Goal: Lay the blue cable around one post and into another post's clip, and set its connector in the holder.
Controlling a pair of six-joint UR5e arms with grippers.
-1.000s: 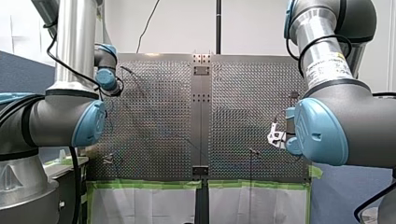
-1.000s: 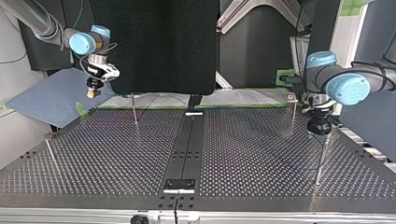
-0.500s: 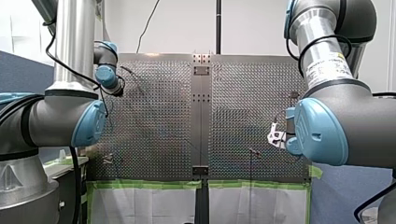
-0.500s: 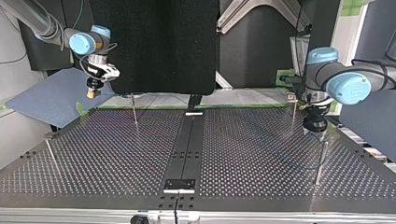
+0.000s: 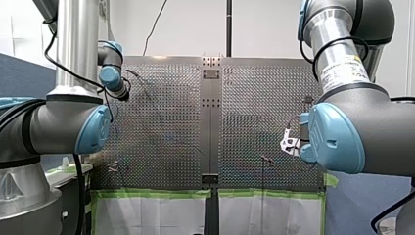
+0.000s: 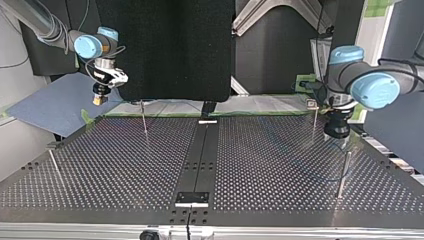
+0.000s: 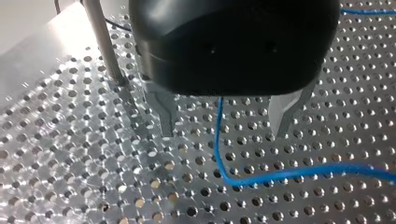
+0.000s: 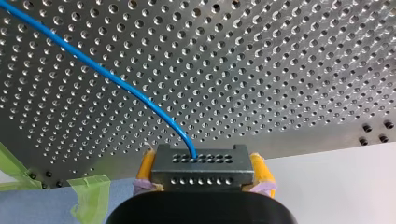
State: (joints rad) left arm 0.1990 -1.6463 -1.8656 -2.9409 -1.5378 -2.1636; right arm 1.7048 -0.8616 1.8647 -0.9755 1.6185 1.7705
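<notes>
My right gripper [image 8: 201, 161], yellow pads clenched on the dark connector [image 8: 201, 179], hangs in the upper left of the top view, past the back edge of the perforated table [image 6: 125, 165] and over a blue mat [image 6: 50, 107]. The blue cable [image 8: 116, 84] leaves the connector's face and runs out across the plate.

My left gripper [image 7: 223, 132], metal fingers spread and gripping nothing, stands low at the right of the top view. The cable lies on the plate between its fingers, then bends away to one side. A steel post [image 7: 105, 46] stands just beside one finger, apart from the cable.

By my reading the job is at its start. No view shows the cable looped round a post or seated in a clip, and the connector is in my grasp, not in a holder. I cannot pick out the holder, and the cable is too thin to trace in the wide views. All three steps appear to be left.

For room, my left gripper sits between two thin posts, close to the table's right edge in the top view, so any sweep there looks tight. My right gripper has air around it, though a slim post [image 6: 144, 117] stands near its way inward. The freest path seems to be over the black centre strip [image 6: 200, 155].
</notes>
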